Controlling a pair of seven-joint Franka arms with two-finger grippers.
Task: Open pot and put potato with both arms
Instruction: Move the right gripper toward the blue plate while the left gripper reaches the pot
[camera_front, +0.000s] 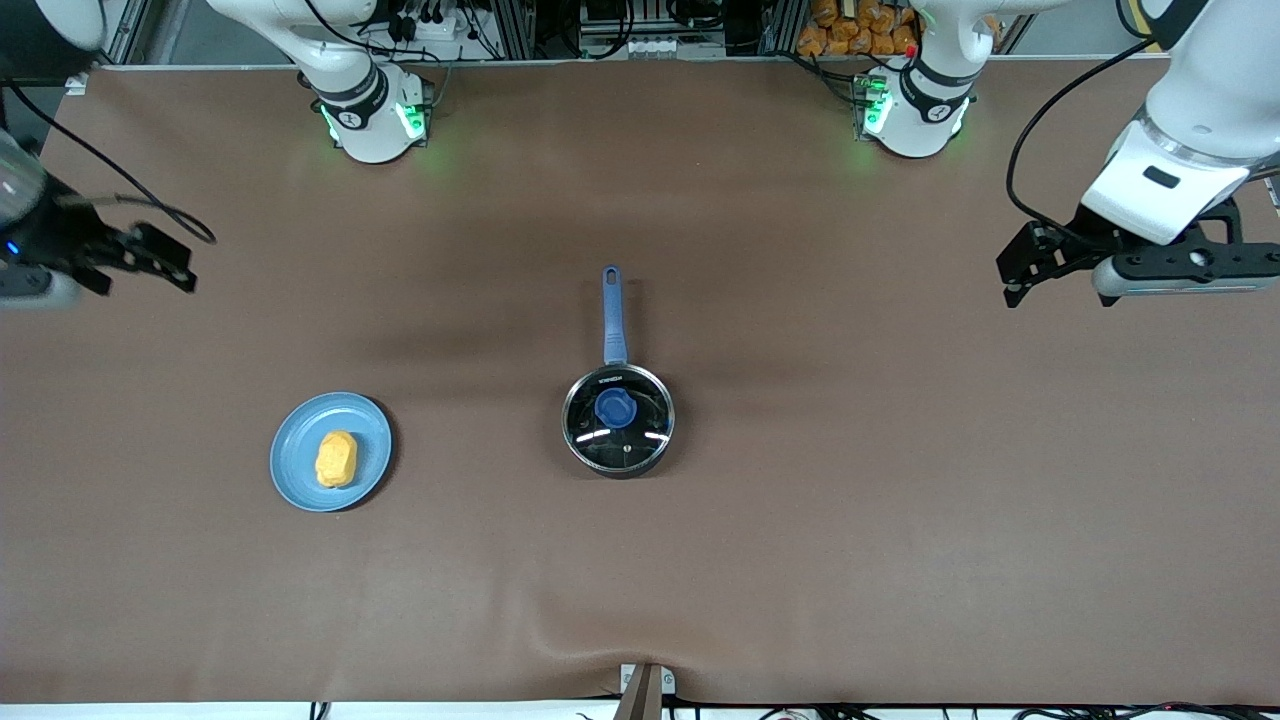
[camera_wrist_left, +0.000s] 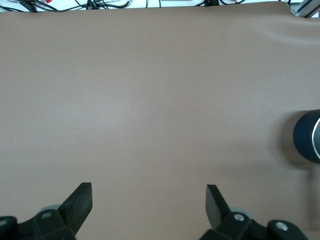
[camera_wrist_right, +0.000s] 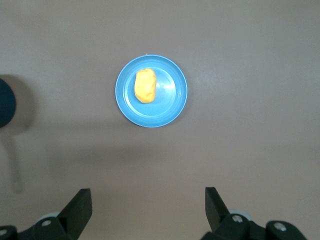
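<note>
The black pot (camera_front: 618, 420) stands mid-table with its glass lid and blue knob (camera_front: 615, 408) on; its blue handle (camera_front: 612, 315) points toward the robots' bases. The yellow-orange potato (camera_front: 336, 459) lies on a light-blue plate (camera_front: 300, 470) toward the right arm's end; both show in the right wrist view, potato (camera_wrist_right: 145, 86) on plate (camera_wrist_right: 172, 102). My left gripper (camera_front: 1018, 284) is open and empty, up over bare table at the left arm's end (camera_wrist_left: 149, 197). My right gripper (camera_front: 165, 262) is open and empty over the right arm's end (camera_wrist_right: 148, 200). The pot's edge (camera_wrist_left: 307, 136) shows in the left wrist view.
The brown table (camera_front: 900, 500) carries only the pot and the plate. Cables and clutter lie past the table edge by the arm bases (camera_front: 640, 30). A bracket (camera_front: 642, 690) sits at the table edge nearest the front camera.
</note>
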